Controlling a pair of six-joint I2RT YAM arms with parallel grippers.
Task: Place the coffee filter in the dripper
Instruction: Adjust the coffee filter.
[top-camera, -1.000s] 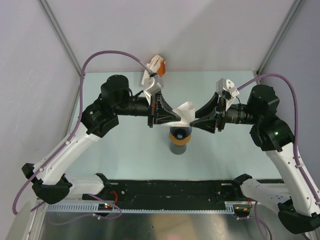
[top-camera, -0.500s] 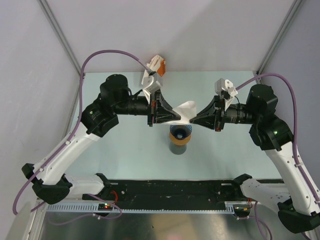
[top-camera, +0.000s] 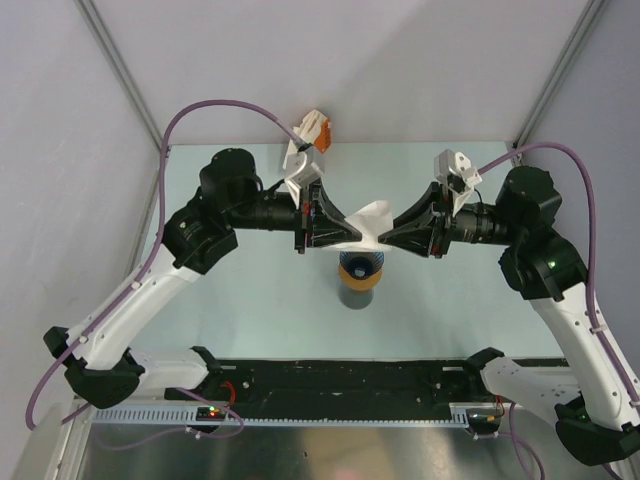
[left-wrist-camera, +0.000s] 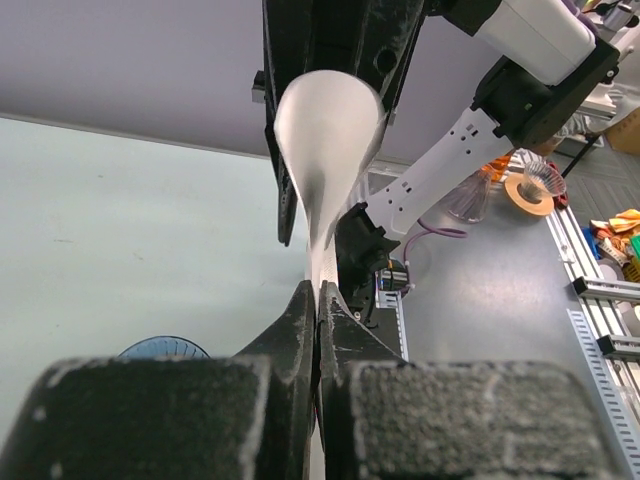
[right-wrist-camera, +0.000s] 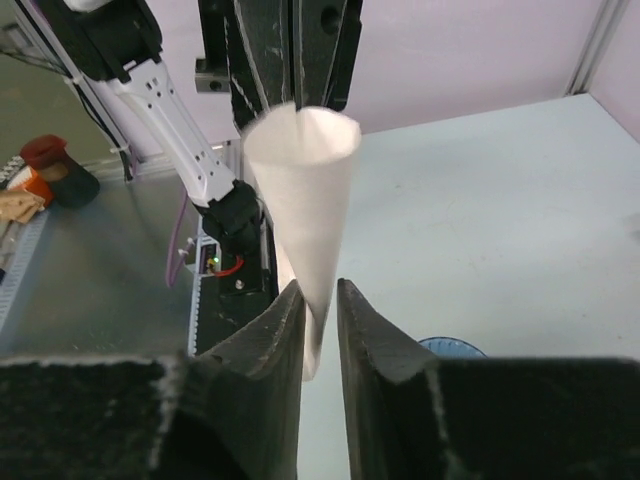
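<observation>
The white paper coffee filter (top-camera: 371, 221) hangs in the air between my two grippers, its mouth bulged open. My left gripper (top-camera: 354, 238) is shut on its seam edge; in the left wrist view the fingertips (left-wrist-camera: 318, 296) pinch the filter (left-wrist-camera: 326, 130). My right gripper (top-camera: 387, 240) faces it from the right. Its jaws (right-wrist-camera: 320, 292) stand slightly apart around the filter's (right-wrist-camera: 305, 190) lower edge, and the paper leans on one finger only. The blue ribbed dripper (top-camera: 360, 266) sits just below, on a dark cup with an orange ring (top-camera: 360, 286). Slivers of the dripper (left-wrist-camera: 165, 349) (right-wrist-camera: 450, 346) show under both wrists.
An orange and white object (top-camera: 313, 130) lies at the back edge of the pale green table (top-camera: 240, 300). A black rail (top-camera: 340, 380) carrying the arm bases runs along the near edge. Grey walls close the table at the left, right and back.
My right jaws narrowed on the filter's edge and are still closing. The right wrist has shifted slightly. The left gripper and the filter stay where they were.
</observation>
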